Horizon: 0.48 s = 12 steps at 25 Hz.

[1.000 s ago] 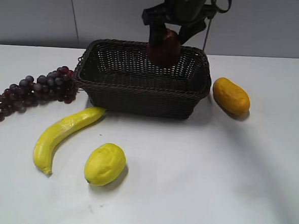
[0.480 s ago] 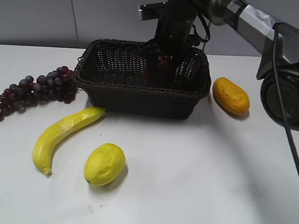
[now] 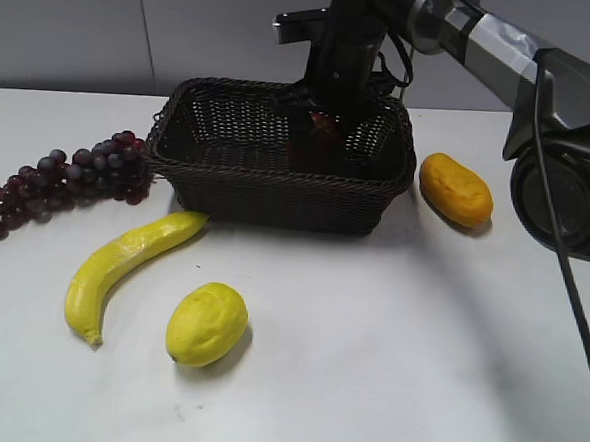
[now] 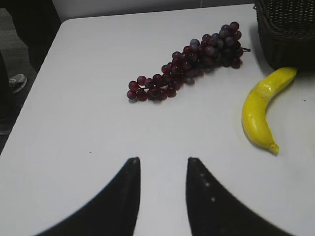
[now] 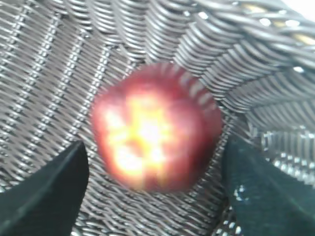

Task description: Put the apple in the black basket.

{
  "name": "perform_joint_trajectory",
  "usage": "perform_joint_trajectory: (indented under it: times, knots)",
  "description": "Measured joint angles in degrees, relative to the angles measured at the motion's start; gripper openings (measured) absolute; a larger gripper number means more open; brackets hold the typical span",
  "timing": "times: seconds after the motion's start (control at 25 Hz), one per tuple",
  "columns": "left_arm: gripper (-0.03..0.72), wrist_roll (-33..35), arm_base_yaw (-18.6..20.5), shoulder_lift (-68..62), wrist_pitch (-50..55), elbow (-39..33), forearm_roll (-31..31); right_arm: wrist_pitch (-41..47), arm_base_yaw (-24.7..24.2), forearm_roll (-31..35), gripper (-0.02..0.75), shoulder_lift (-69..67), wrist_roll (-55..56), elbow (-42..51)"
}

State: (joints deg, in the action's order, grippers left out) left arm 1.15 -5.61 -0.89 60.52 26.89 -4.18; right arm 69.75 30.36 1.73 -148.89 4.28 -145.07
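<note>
The dark red apple (image 3: 316,132) lies inside the black basket (image 3: 267,194), near its back right part. In the right wrist view the apple (image 5: 155,125) rests on the woven floor of the basket (image 5: 54,73), close to a corner. My right gripper (image 3: 320,110) reaches down into the basket from above. Its jaws (image 5: 155,152) are spread wide on either side of the apple, still gripping it. My left gripper (image 4: 162,160) is open and empty above bare table, out of the exterior view.
A purple grape bunch (image 3: 67,177) lies left of the basket, a banana (image 3: 122,266) and a lemon (image 3: 207,323) in front of it, and a yellow-orange fruit (image 3: 456,189) to its right. The left wrist view shows the grapes (image 4: 192,66), the banana (image 4: 261,110) and a basket corner (image 4: 288,29).
One second ago my right gripper held the apple above the basket's back rim. It lowered the apple into the basket and has not opened yet; the apple now rests on the basket floor.
</note>
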Motion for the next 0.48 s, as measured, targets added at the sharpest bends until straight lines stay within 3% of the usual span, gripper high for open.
perform_joint_trajectory:
  times: [0.12,0.24,0.48]
  knots:
    - [0.236,0.0,0.0,0.0,0.0,0.0,0.0,0.0,0.0,0.3,0.563,0.0,-0.2,0.0]
    - [0.236,0.0,0.0,0.0,0.0,0.0,0.0,0.0,0.0,0.4,0.631,-0.1,-0.3,0.0]
    - [0.236,0.0,0.0,0.0,0.0,0.0,0.0,0.0,0.0,2.2,0.637,0.0,-0.3,-0.6]
